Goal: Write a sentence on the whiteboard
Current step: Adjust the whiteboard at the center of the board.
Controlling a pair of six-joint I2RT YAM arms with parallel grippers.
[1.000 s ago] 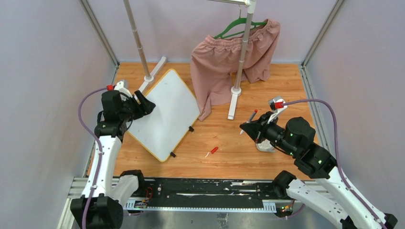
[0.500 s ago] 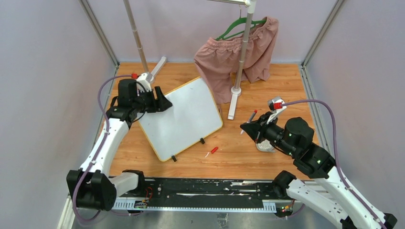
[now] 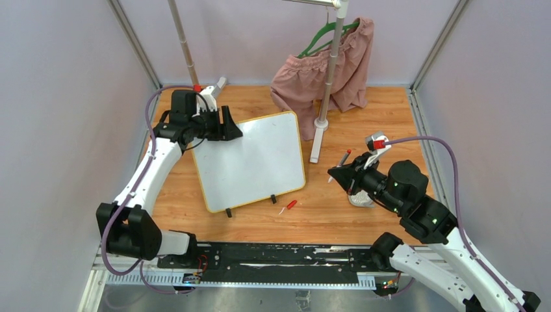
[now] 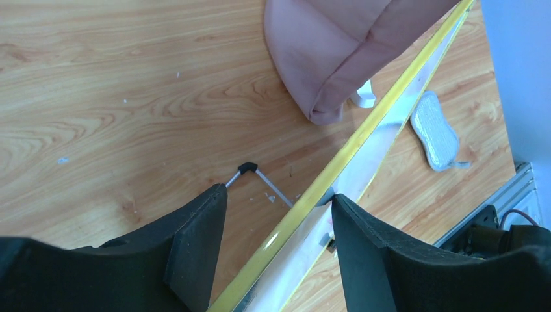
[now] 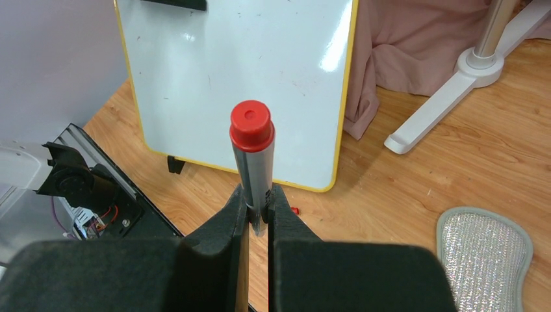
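Whiteboard (image 3: 250, 162) swung round, left pincer (image 4: 278, 198) astride edge, grip unclear; right pincer (image 5: 258, 201) clamps marker (image 5: 252, 140).

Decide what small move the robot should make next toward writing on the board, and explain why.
Probably carry the right gripper, shut on the marker, leftward over the whiteboard. The board's surface is blank, the marker is off to its right, and the left gripper straddles the board's far left corner, apparently steadying it.

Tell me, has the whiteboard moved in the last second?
Yes. The whiteboard has swung clockwise and shifted right, its corner now close to the clothes rack's white foot.
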